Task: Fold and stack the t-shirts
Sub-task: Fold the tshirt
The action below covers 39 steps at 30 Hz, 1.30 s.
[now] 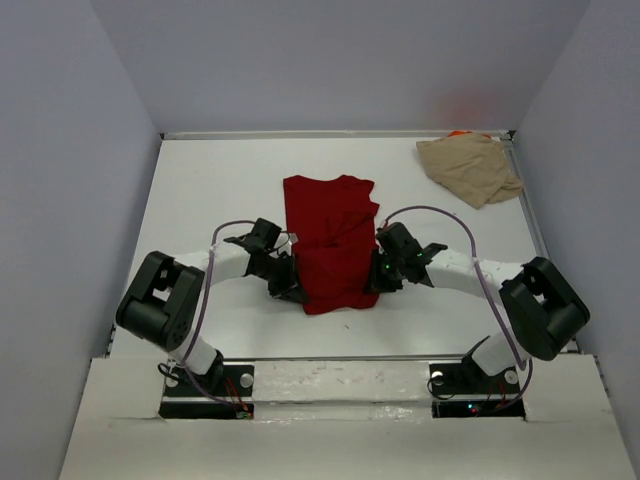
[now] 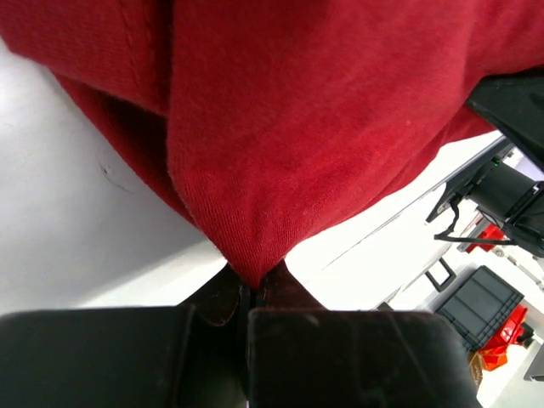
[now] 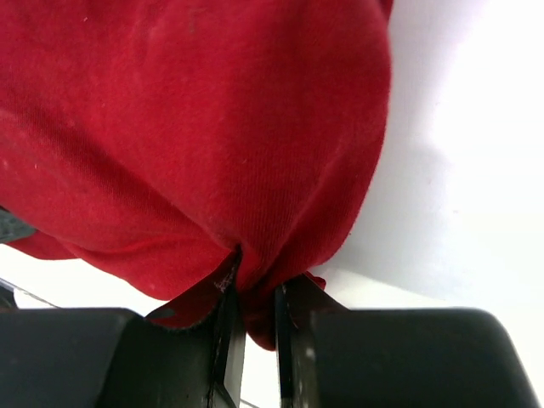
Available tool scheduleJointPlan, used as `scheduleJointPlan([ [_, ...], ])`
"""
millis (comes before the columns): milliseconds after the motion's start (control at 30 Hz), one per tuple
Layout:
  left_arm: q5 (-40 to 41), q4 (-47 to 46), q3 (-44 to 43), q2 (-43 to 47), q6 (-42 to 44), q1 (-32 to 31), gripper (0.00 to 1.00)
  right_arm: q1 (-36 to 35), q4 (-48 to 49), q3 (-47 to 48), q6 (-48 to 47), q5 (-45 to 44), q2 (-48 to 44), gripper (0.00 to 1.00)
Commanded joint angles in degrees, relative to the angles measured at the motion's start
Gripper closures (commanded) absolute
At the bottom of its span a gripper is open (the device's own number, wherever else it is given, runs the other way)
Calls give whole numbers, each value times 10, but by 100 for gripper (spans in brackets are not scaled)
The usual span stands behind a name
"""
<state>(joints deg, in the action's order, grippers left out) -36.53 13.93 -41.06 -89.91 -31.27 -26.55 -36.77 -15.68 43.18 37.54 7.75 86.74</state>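
Over the white table [image 1: 220, 190], the top camera shows you the dark red t-shirt [image 1: 332, 240] lying at the middle, partly folded into a strip that runs away from the arms. Your left gripper [image 1: 290, 290] is at the shirt's near left corner and your right gripper [image 1: 378, 280] at its near right edge, both touching the cloth. At the far right corner the tan t-shirt [image 1: 470, 168] lies crumpled, with a sliver of orange fabric [image 1: 460, 133] behind it, well apart from the red one.

From the left wrist, you see the fingers pressed nearly together with a point of red cloth pinched between them. The shirt fans out from that pinch over the table.

From the right wrist, the fingers stand a narrow gap apart, with a bunched fold of the same red cloth clamped in the gap.
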Motion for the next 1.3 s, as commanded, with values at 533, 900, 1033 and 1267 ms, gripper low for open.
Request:
scheduleJointPlan([
  [533,-9,129,14,239,-47,-3,100,-129,-186,52,100,-109,-148,83],
  [900,5,160,48,371,-117,-25,100,-262,-276,67,212,-174,-189,85],
  [1033,8,162,15,338,-91,-25,100,-269,-312,110,214,-203,-163,85],
  [1267,21,168,-76,237,-33,-25,100,-263,-343,195,190,-257,-103,85],
])
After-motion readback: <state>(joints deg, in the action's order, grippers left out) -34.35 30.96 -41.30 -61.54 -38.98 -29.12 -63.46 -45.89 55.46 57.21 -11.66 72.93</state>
